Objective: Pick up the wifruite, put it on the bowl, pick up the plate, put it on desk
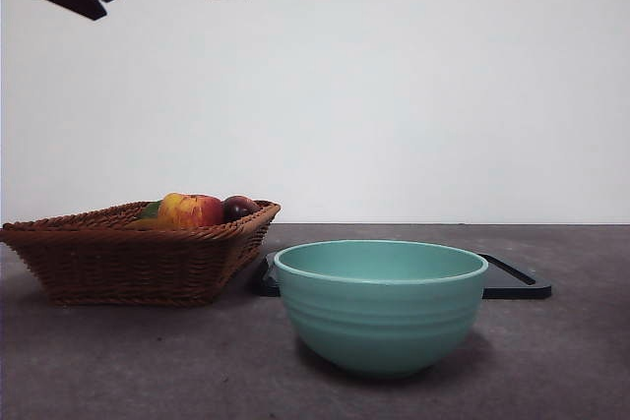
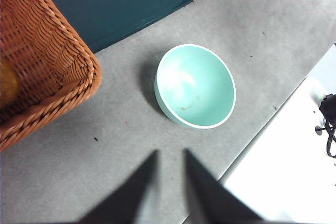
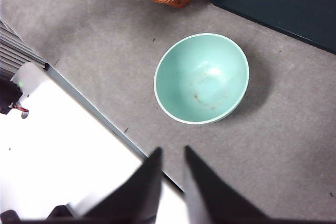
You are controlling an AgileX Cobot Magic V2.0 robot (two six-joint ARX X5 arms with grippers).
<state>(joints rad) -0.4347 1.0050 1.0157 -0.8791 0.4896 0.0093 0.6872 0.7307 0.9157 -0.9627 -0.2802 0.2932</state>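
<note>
Nearest the front camera stood the bowl (image 1: 381,304), teal and empty, alone on the desk (image 1: 148,361) toward the right of centre; both wrist views showed nothing inside it but faint marks. To its left and a little farther back sat one wicker basket (image 1: 128,258), and the small orange-brown fruit (image 1: 150,224) lay there, mostly hidden below the rim beside a red-yellow apple (image 1: 190,210) and a dark purple fruit (image 1: 239,208); a bit of green also showed. Only a sliver of it appeared at the edge of the left wrist view, so its exact pose could not be told. It would likely be light and fairly firm, with a smooth skin that could slip, so a gentle pinch across its narrow middle from above seemed best, clear of the apple just beside it. Behind the bowl lay one flat dark tray (image 1: 517,282), probably the plate of the task, touching or nearly touching the basket's right corner. Counted: one bowl, one basket, one tray, three fruits plainly seen. Left gripper (image 2: 169,153) hung high above the desk near the bowl, jaws a narrow gap apart and holding nothing; right gripper (image 3: 172,150) hovered likewise on the other side, also slightly parted and empty.
</note>
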